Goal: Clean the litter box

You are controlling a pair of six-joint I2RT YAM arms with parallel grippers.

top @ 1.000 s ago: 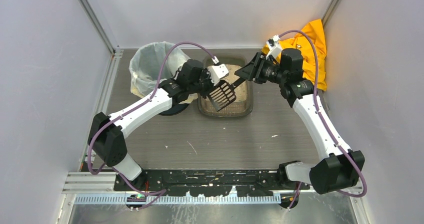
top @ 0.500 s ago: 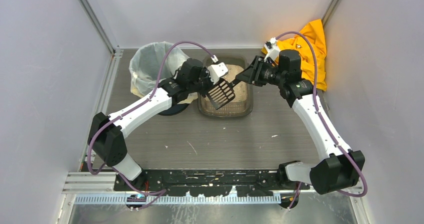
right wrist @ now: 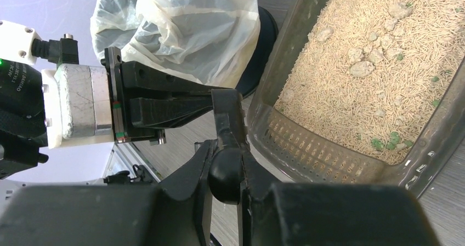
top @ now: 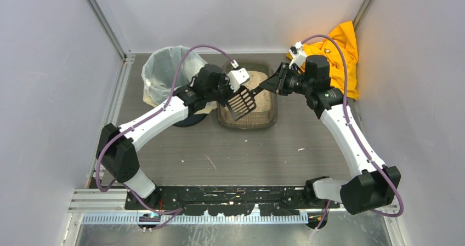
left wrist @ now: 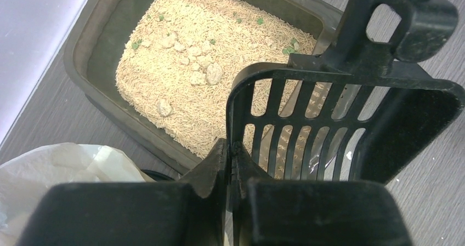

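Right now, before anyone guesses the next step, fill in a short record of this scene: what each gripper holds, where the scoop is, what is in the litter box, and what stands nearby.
left gripper: shut on the rim of the scoop
right gripper: shut on the round end of the scoop's handle
scoop: held over the left side of the litter box, no clumps visible in it
litter box: pale granules with several clumps
bin: stands left of the litter box
cloth: yellow, at the far right corner

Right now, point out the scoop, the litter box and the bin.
scoop [left wrist: 329,75], left wrist view, slotted blade's frame.
litter box [left wrist: 101,43], left wrist view, inner wall.
bin [right wrist: 181,32], right wrist view, bag liner.
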